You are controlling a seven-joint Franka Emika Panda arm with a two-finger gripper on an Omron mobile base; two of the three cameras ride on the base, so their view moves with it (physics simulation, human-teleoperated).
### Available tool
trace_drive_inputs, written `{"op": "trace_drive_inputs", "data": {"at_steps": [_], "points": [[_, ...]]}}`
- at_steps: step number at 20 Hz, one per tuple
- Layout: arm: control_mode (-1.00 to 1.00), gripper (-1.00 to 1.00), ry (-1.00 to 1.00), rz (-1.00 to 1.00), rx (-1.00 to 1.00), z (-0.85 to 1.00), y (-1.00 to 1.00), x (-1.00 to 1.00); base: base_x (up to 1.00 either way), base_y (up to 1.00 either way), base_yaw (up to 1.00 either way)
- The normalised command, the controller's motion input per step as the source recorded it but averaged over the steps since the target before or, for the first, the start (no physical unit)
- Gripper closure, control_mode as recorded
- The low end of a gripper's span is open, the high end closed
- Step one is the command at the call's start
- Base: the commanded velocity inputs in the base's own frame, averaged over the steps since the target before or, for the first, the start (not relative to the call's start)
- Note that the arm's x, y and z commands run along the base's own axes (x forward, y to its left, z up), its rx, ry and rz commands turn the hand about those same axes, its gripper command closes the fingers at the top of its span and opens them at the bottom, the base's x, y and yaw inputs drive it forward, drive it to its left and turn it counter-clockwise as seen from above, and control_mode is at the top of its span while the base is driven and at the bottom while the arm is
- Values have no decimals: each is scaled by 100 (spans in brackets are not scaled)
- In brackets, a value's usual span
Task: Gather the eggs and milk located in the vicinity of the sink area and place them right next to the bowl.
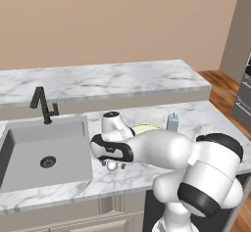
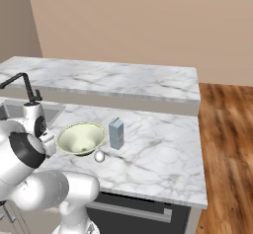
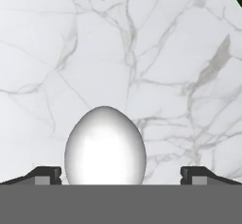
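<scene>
Right, the gripper (image 3: pixel 121 173) hangs directly over an egg (image 3: pixel 105 146) on the marble table (image 3: pixel 156 53), jaws spread wide with nothing in them, one dark tip at each side of the shell in the hand view. The egg sits between the tips but closer to the one at nine o'clock, so the sound move here, I'd say, is to nudge the hand sideways until the shell is centred, then lower straight down and close gently on its widest part. It is smooth and rounded, and a lopsided squeeze could squirt it out and send it rolling.

From the left base view this same egg (image 1: pixel 112 165) peeks out under the hand, on the table strip between the sink (image 1: pixel 44 152) and the bowl (image 1: pixel 145 128). Over in the right base view the bowl (image 2: pixel 81 138) has the milk (image 2: pixel 116 134) standing upright just beside it at three o'clock, and a second egg (image 2: pixel 100 156) lies at the bowl's five o'clock, close against it. So those two look placed already, and the egg under the gripper is probably the last item to bring across.

What is hard to read: the arm covers most of the bowl in the left base view, with only a sliver of rim showing, and the milk (image 1: pixel 172 122) is partly behind the elbow. Whether the fingertips clear the table I cannot tell, since their ends are cut off at the picture's six o'clock edge.
</scene>
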Motion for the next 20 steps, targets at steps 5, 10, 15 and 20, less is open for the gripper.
{"op": "trace_drive_inputs", "data": {"at_steps": [5,10,15,20], "points": [[-100,-100,0,-1,-1,0,0,0,0,0,0],[-100,-100,0,0,0,0,0,0,0,0,0],[-100,-100,0,0,0,0,0,9,0,0,0],[-100,100,0,0,0,0,0,0,0,0,0]]}}
